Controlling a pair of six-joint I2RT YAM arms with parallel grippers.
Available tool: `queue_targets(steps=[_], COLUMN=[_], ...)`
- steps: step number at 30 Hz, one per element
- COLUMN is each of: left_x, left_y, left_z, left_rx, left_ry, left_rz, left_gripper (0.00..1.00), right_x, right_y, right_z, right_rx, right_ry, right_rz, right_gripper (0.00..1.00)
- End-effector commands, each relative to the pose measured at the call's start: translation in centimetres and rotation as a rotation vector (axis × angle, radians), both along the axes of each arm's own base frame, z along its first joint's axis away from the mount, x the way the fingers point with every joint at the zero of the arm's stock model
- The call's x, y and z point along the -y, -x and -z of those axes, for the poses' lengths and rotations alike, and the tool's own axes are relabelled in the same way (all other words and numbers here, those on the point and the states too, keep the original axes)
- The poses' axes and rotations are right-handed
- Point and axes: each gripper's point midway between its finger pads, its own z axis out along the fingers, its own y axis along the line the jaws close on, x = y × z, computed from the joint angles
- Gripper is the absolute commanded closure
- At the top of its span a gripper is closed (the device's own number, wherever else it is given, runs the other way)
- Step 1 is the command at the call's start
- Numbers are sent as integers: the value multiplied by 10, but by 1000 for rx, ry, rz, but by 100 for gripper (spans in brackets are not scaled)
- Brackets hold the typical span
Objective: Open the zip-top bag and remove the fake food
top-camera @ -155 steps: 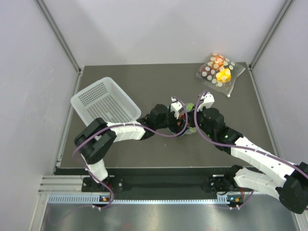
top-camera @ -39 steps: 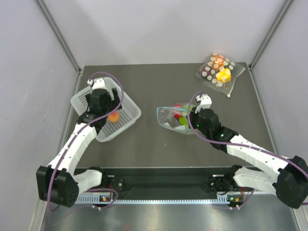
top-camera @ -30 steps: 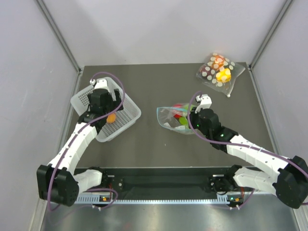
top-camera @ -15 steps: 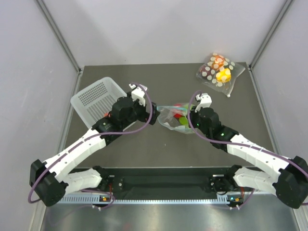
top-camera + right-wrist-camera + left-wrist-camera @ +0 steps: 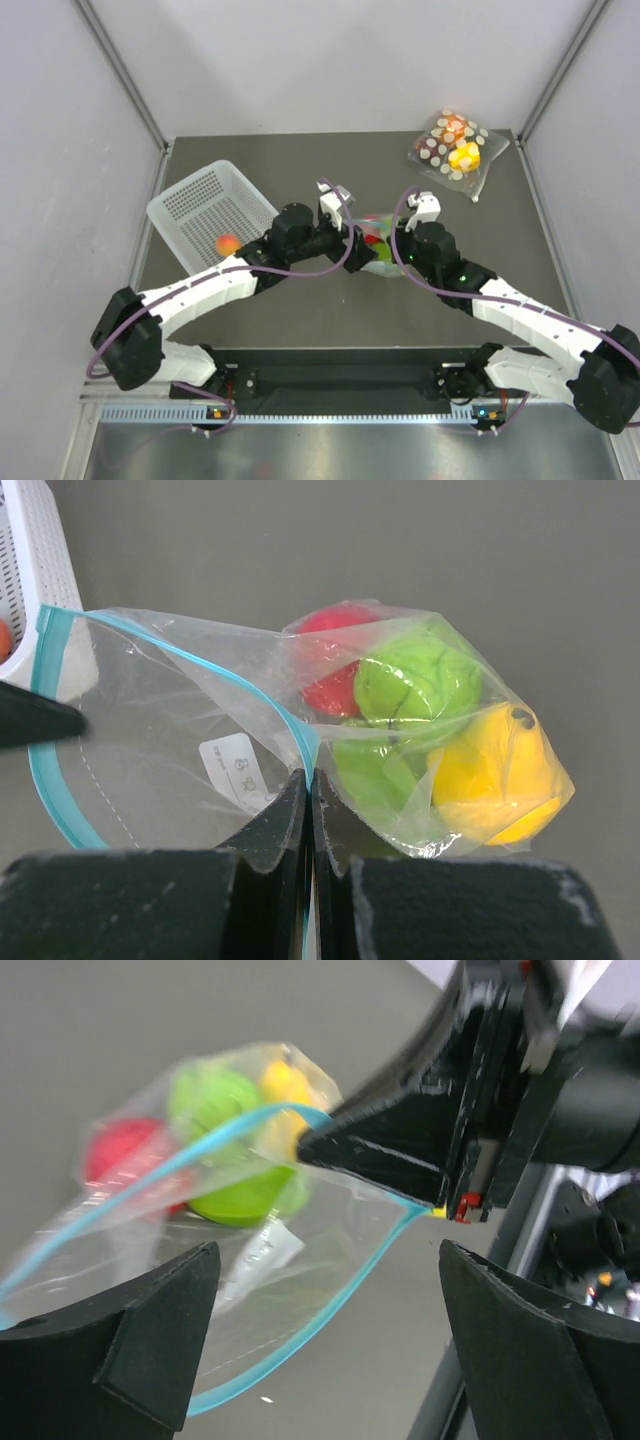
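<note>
The clear zip-top bag (image 5: pixel 368 262) with a teal strip lies mid-table, its mouth gaping toward the left. My right gripper (image 5: pixel 398 247) is shut on the bag's teal rim (image 5: pixel 308 748). Red (image 5: pixel 335 675), green (image 5: pixel 415 680) and yellow (image 5: pixel 490 770) fake fruits sit inside the bag (image 5: pixel 160 730). My left gripper (image 5: pixel 350 243) is open and empty at the bag's mouth, its jaws wide on either side of the teal rim (image 5: pixel 330 1310). The left wrist view shows the red (image 5: pixel 125 1150), green (image 5: pixel 215 1100) and yellow (image 5: pixel 285 1085) fruits ahead. A peach-orange fruit (image 5: pixel 227 243) lies in the white basket (image 5: pixel 200 200).
The white perforated basket stands at the left, its corner also in the right wrist view (image 5: pixel 30 550). A polka-dot bag (image 5: pixel 455 145) with yellow and orange pieces lies at the far right corner. Grey walls close in the table.
My left arm has swung from the basket, where the peach-orange fruit now lies, rightward to the bag's open mouth. The right gripper has kept its hold on the rim.
</note>
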Motion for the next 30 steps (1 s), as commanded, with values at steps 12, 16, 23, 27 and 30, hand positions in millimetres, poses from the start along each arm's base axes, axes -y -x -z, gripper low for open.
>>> queue_targets(steps=[12, 16, 23, 27, 30], left_x=[47, 50, 63, 72, 74], left_y=[-24, -35, -44, -45, -46], left_z=[55, 65, 82, 89, 95], left_rx=[-40, -37, -35, -35, -37], left_ry=[1, -10, -2, -12, -20], left_rz=[39, -2, -21, -20, -25], left_gripper=[10, 10, 8, 8, 7], right_x=[-15, -13, -17, -10, 1], right_y=[6, 13, 23, 22, 19], right_z=[-52, -49, -46, -40, -40], right_rx=[89, 72, 52, 47, 50], right_ry=[-127, -119, -135, -113, -89], right_rz=[-58, -70, -118, -85, -36], right_gripper=[100, 100, 100, 100, 95])
